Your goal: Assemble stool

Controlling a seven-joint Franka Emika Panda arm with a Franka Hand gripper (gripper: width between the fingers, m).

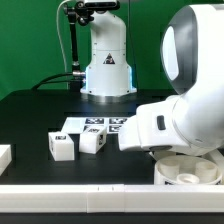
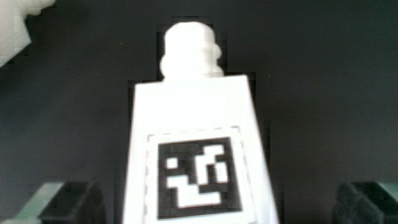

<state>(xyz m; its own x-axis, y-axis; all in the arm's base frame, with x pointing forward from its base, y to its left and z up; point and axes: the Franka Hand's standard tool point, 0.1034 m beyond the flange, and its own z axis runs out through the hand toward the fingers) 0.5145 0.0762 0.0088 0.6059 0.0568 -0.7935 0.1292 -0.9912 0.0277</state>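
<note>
Exterior view gives the black worktop (image 1: 30,120) as the largest thing. Over its part on the exterior view's right, the big white arm (image 1: 195,70) bends down in the foreground. The arm's white base (image 1: 108,65) stands at the back, in the middle. The marker board (image 1: 95,124) lies flat near the centre of the worktop.

The round seat (image 1: 190,170) of the stool lies at the front on the exterior view's right, under the arm and partly hidden by the white rail in front. Two tagged legs lie in front of the marker board: one leg (image 1: 60,147) more to the exterior view's left and a second leg (image 1: 92,141) just beside it, not touching.

The wrist view shows a white leg (image 2: 192,140) lying on the dark worktop. I cannot tell whether it is one of the two legs seen in the exterior view. Its square tag (image 2: 192,172) faces the camera and its ribbed peg (image 2: 192,50) points away. The jaws stand apart, one on each side of this leg, with dark worktop showing between each jaw and the leg.
</note>
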